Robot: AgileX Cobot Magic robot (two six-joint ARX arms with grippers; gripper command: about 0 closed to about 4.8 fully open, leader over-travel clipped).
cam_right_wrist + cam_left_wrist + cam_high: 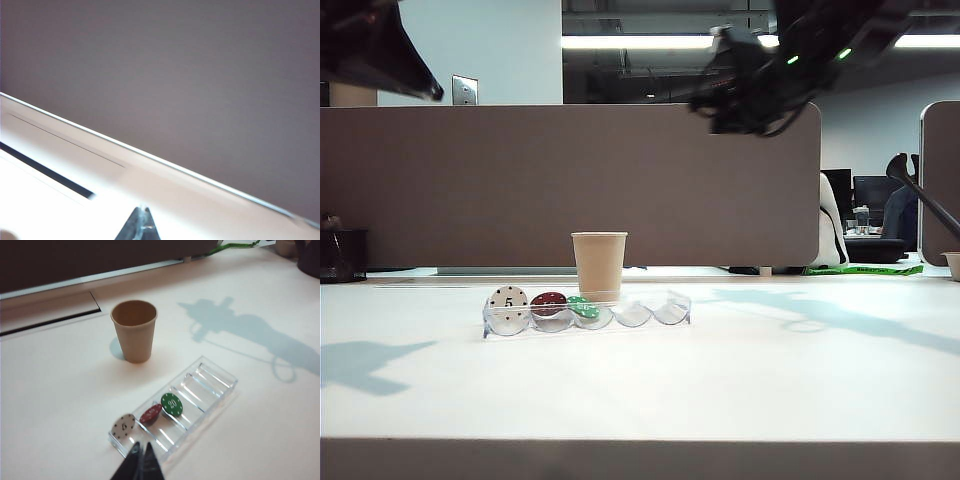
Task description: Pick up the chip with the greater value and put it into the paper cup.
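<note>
Left hand (141, 462), tips pinched together and empty, hovers just short of the tray (215, 382). The green chip (171, 404), highest value showing, stands on edge just beyond it, the cup (134, 330) farther on. Right hand (142, 227), closed, hangs high above the bench. The chip looks light, stiff and slick, best pinched across its faces.

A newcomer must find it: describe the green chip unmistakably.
On the white table, a clear tray lies just in front of the tan paper cup. Three chips stand at its left end in the exterior view; the green chip, beside the red chip and nearest the empty slots, is the only green one, marked 20.
</note>
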